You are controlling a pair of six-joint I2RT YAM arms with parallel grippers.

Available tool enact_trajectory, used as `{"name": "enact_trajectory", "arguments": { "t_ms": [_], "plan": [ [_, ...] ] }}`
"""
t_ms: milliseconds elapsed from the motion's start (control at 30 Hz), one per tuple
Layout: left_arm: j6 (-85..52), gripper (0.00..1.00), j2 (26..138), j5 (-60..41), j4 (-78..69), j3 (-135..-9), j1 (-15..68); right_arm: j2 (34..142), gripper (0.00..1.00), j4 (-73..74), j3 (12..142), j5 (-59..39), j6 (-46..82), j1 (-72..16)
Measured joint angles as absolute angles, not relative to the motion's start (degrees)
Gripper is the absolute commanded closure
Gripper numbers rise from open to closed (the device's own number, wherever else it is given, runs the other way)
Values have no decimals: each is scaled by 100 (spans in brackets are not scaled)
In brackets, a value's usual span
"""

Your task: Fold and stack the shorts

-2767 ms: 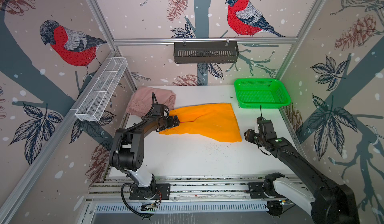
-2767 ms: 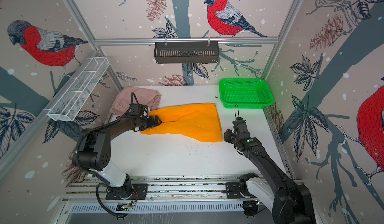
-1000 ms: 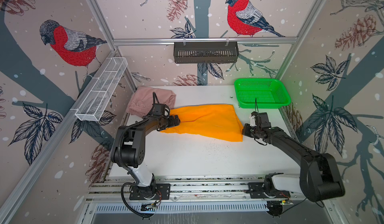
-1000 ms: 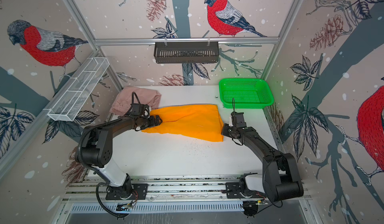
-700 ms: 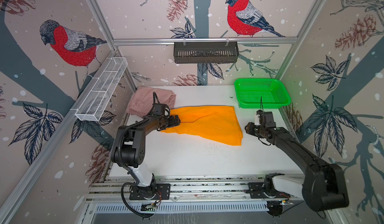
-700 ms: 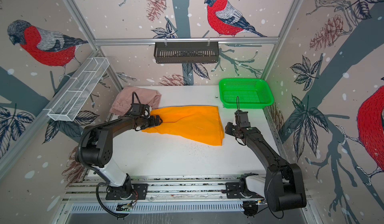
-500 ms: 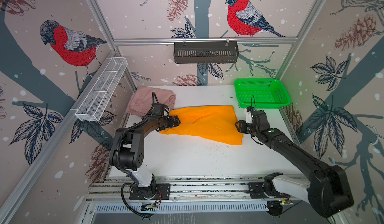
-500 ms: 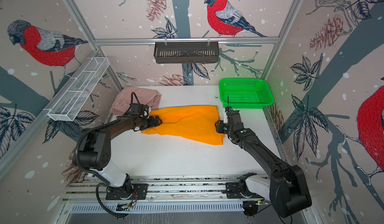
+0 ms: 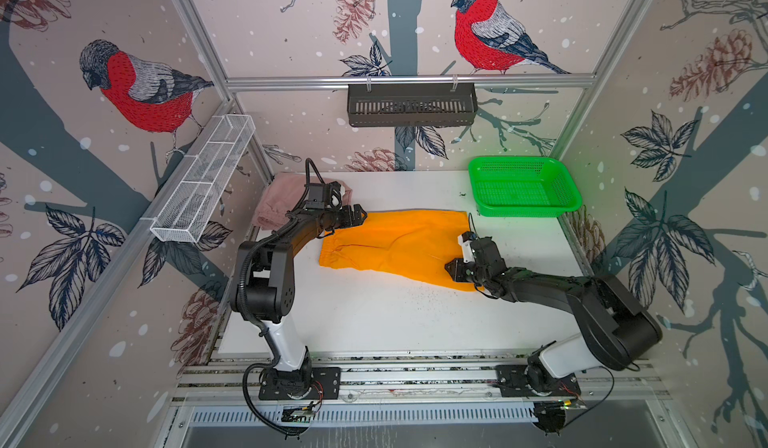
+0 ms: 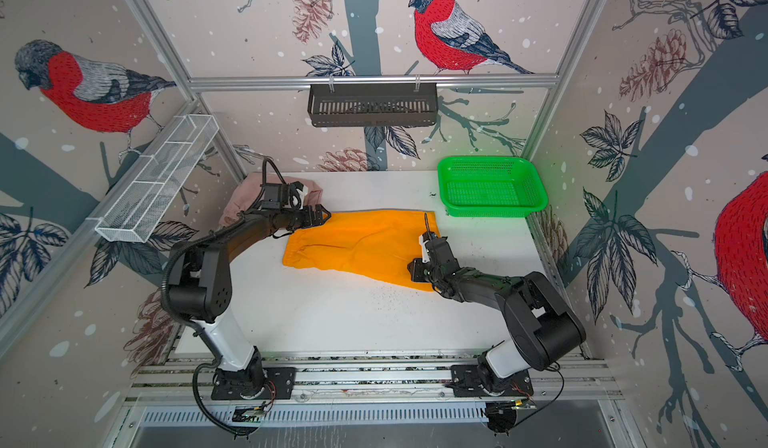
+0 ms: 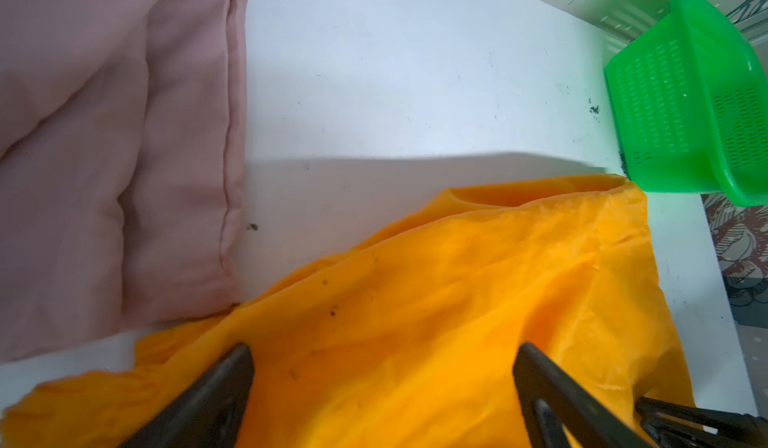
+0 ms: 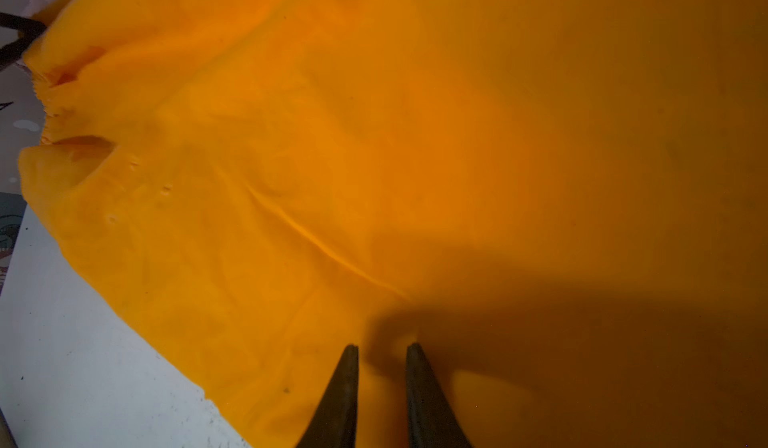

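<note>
The orange shorts [image 9: 395,242] [image 10: 357,242] lie spread flat mid-table, gathered waistband to the left. The pink shorts [image 9: 278,200] [image 10: 241,200] sit folded at the back left corner, partly behind the left arm. My left gripper [image 9: 359,217] [image 10: 326,215] [image 11: 383,347] is wide open over the orange shorts' [image 11: 457,300] back left corner, holding nothing. My right gripper [image 9: 451,267] [image 10: 411,267] [image 12: 382,346] rests on the orange shorts' [image 12: 374,134] front right part. Its jaws stand a narrow gap apart, tips on the cloth. The pink shorts [image 11: 104,134] lie just beside the orange cloth.
A green mesh basket [image 9: 523,213] [image 10: 490,211] [image 11: 685,105] stands at the back right, close to the orange shorts' far corner. A white wire shelf [image 9: 203,179] hangs on the left wall and a dark rack [image 9: 411,105] on the back wall. Bare white table [image 9: 395,317] lies in front.
My right gripper let go of the orange shorts' right hem, drew back, then came in over the cloth's front right part with jaws narrowing. The left arm rose and moved back.
</note>
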State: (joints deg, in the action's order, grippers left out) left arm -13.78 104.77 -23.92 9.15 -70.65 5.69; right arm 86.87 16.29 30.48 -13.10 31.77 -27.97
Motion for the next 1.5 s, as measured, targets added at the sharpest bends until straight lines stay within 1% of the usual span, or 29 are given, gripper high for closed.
{"name": "enact_trajectory", "arguments": {
  "t_ms": [300,400,500,567,633,667,733,800,833,900,967,1000,1133,1267,1333,1367,1433,1500],
  "plan": [
    [-1162,2,11284,-2510,403,-7129,574,8825,74,2112,2738,-1614,3433,-2080],
    [-1157,2,11343,-2630,145,-6834,591,8639,73,2010,2622,-1651,3452,-1918],
    [-1216,2,11279,-2679,-340,-6508,648,8241,72,1586,2502,-1627,3468,-1695],
    [-1286,2,11163,-2668,-567,-6267,788,7918,65,1271,2488,-1603,3465,-1553],
    [-1387,2,10925,-2668,-561,-6001,1028,7535,55,943,2569,-1555,3380,-1404],
    [-1448,2,10814,-2657,-491,-5913,1125,7408,53,829,2637,-1511,3273,-1356],
    [-1579,2,10506,-2580,-145,-5802,1284,7216,44,578,2886,-1439,3002,-1302],
    [-1675,2,10112,-2333,266,-5828,1282,7087,38,318,3225,-1367,2674,-1396],
    [-1704,2,9863,-2084,493,-5920,1260,7063,35,235,3448,-1339,2491,-1535],
    [-1758,2,9380,-1747,794,-6154,1201,7059,33,119,3909,-1184,2058,-2021],
    [-1761,2,8941,-1507,1020,-6414,1118,7161,31,-16,4399,-996,1564,-2696],
    [-1765,2,8733,-1435,1179,-6556,1057,7286,28,-43,4646,-895,1299,-3061],
    [-1791,2,8060,-1103,1844,-6862,722,7937,23,-279,5468,-355,353,-4510],
    [-1852,2,7391,-902,2399,-6681,504,8678,18,-436,6071,150,-489,-5819],
    [-1881,2,7017,-888,2569,-6486,344,9183,12,-493,6405,445,-928,-6396],
    [-1918,2,6886,-893,2609,-6401,228,9373,9,-543,6532,541,-1066,-6552],
    [-1959,2,6641,-945,2587,-6141,-137,9876,7,-639,6853,862,-1376,-6845],
    [-2075,2,6475,-1214,2467,-5793,-495,10309,5,-746,7142,1144,-1581,-7048]
  ]
}}
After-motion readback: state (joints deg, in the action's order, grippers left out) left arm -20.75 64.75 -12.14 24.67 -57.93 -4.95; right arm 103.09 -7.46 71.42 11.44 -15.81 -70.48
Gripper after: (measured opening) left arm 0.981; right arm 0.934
